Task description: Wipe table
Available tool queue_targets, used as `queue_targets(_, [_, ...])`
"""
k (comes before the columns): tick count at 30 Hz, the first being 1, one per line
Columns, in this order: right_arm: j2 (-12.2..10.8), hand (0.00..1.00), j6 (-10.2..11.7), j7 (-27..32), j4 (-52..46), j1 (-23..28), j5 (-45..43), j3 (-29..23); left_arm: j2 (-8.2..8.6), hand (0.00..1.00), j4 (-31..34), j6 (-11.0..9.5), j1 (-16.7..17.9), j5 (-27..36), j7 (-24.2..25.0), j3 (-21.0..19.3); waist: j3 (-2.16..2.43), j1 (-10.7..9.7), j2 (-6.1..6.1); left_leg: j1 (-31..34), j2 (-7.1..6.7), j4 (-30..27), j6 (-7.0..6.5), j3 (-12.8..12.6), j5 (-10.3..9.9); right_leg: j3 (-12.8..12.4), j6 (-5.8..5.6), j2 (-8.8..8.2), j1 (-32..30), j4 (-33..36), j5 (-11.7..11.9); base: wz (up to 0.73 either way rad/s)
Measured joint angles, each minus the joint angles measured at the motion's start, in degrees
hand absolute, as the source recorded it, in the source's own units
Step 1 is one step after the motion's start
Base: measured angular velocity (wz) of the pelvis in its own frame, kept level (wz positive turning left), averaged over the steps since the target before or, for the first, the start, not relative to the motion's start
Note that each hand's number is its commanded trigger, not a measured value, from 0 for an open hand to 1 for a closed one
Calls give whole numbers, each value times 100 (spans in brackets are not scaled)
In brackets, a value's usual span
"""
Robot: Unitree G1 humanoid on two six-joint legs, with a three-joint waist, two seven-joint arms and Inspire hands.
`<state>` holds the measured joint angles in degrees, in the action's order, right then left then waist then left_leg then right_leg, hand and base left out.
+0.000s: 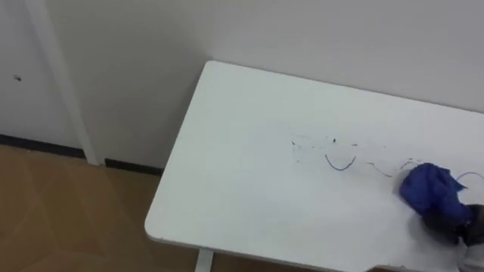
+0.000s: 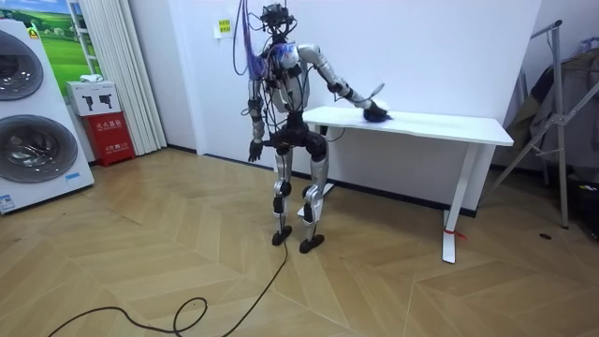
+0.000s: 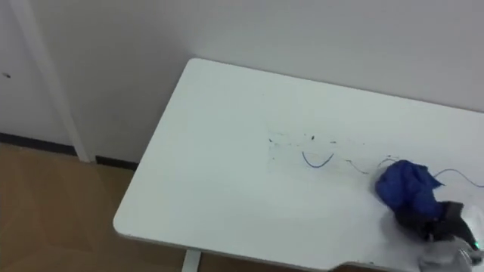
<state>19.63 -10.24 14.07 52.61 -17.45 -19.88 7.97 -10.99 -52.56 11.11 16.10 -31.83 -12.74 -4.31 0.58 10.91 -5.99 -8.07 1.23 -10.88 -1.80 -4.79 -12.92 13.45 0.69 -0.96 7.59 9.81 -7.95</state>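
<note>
A white table point(image 1: 242, 181) stands against a white wall, and I see its left end. Blue and dark pen marks point(image 1: 340, 162) run across the top near the middle. A crumpled blue cloth point(image 1: 429, 189) lies partway along the marks. My right hand point(image 1: 458, 222) comes in from the lower right with its dark fingers curled on the cloth and presses it onto the top. In the room view I stand at the table's point(image 2: 449, 125) left end, right arm stretched over it to the cloth point(image 2: 377, 115). My left hand point(image 2: 255, 150) hangs by my hip.
Wooden floor point(image 1: 68, 219) lies left of the table and below its near edge. In the room view, washing machines point(image 2: 33, 122) and a red box point(image 2: 112, 126) stand at the left, and a metal stand point(image 2: 562, 112) at the right.
</note>
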Motion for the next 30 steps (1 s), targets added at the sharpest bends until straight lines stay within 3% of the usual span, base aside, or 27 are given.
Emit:
queue_targets(1, [-81,100,0,-127,-110,-182,-134,158,20,0,-6,1,19,0,1,4,-12,57,14,18,13,-1,16,3,7,-14,22,12,-22,-11,13,-18])
queue_targets(3, [-507,100,222,-512,-289,-774,-406,618,114,0,-13,-1,-113,2,97,9,-110,285,77,76,11,-1,93,87,58,31,99,20,-68,-42,9,17])
queue_targets(6, [-651,100,432,-762,-569,-894,-531,716,142,0,-7,22,-125,8,109,64,-120,654,100,159,-86,51,92,403,182,321,99,-42,-79,-132,-93,68])
queue_targets(7, [-651,100,464,-773,-567,-891,-541,716,139,0,-2,41,-68,14,109,66,-120,690,101,169,-101,69,91,471,218,411,97,-66,-69,-130,-110,64])
queue_targets(10, [-611,100,751,-611,-504,-515,-579,576,121,0,101,120,339,24,198,48,-105,610,71,198,-139,106,88,678,233,574,33,-124,22,-135,-180,52])
queue_targets(12, [-611,100,1322,-133,-515,28,-494,473,124,0,55,118,457,15,229,-17,-90,320,49,120,-217,89,86,731,233,739,-53,-189,261,-219,-232,55])
queue_targets(15, [-609,100,1729,480,-531,705,-369,19,129,0,71,-5,393,-273,221,-17,-43,73,55,19,-298,145,56,551,243,560,-187,-299,404,-199,-327,47])
queue_targets(16, [-608,100,1761,593,-531,822,-308,-82,129,0,79,-10,389,-334,216,-26,-38,41,65,-9,-303,152,32,501,236,504,-192,-307,434,-203,-330,0])
queue_targets(18, [-571,100,1858,997,-531,1258,-40,-404,134,0,111,0,345,-515,208,-158,19,-30,104,-56,-319,147,-84,444,168,414,-216,-292,469,-181,-341,-11])
queue_targets(22, [-556,100,1899,1408,-532,1644,109,-785,190,0,136,75,314,-675,185,-456,72,-306,177,-62,-369,108,-181,418,112,389,-260,-349,532,-153,-316,-3])
queue_targets(24, [-513,100,1898,1550,-530,1784,160,-942,263,0,195,123,305,-727,146,-576,125,-401,241,-88,-408,103,-230,414,113,404,-308,-394,543,-105,-287,0])
queue_targets(28, [-462,100,1825,1505,-468,1780,240,-973,317,0,194,157,304,-703,-19,-641,138,-411,264,-185,-431,125,-263,397,115,404,-356,-414,620,-112,-249,-2])
queue_targets(30, [-469,100,1610,1350,-401,1510,309,-918,366,0,193,164,306,-568,-55,-609,125,-376,261,-227,-429,134,-268,368,114,388,-361,-411,634,-103,-240,-11])
